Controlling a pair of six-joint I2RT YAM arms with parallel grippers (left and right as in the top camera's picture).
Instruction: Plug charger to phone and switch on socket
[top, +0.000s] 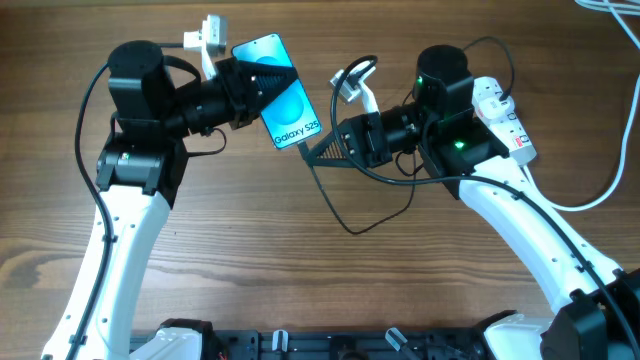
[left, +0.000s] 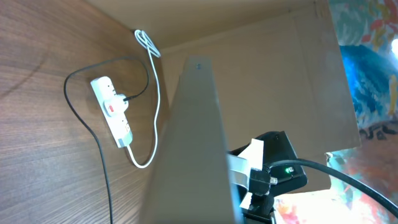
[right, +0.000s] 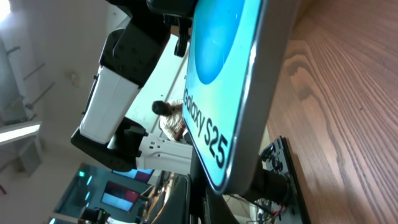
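Closest, filling the right wrist view, is the phone (right: 224, 93), held tilted off the surface (top: 300, 290) with the left gripper (top: 262, 88) jaws pinching it. The right gripper (top: 314, 153) sits at its lower edge, jaws seemingly pressed together on the charger (top: 350, 231) tip. Line the connector square with the port, then push gently along the phone's length. The socket (top: 505, 118) lies well apart, behind the right arm.

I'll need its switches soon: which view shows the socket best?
Left wrist: the socket lies whole and unobstructed on the table, a red switch visible. Overhead shows the socket partly hidden behind the right arm. Right wrist doesn't show it.
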